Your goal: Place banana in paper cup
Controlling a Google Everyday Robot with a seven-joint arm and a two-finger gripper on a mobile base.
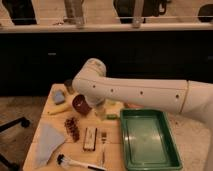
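Plainly, the biggest thing in view is the white arm (145,92), which reaches in from the right edge and ends in a rounded joint just left of the frame's centre. The pincer is hidden behind that bulk, somewhere over the middle of the worktop (47,122). Its jaws stand spread wide, and the banana is not in them.

The pale wooden worktop fills the lower half of the frame. A green tray (123,137) takes up its right side, just below the arm. A pale blue cloth (49,142) lies crumpled at the lower left. A maroon bowl (80,104) sits left of centre, partly covered by the arm's joint.

The banana (59,110) lies flat on the worktop near its left edge, just left of the bowl and apart from the arm. It is to the lower left of the joint that hides the pincer, with the bowl between them.

Just above the banana sits a small blue block (59,96), and behind that, at the back left corner, a small dark cup (68,86). A green vegetable (112,116) shows below the arm, beside the tray's top left corner. Lower down lie a cluster of reddish-brown pieces (72,128), a small packet (90,138) and a white-handled brush (64,160).
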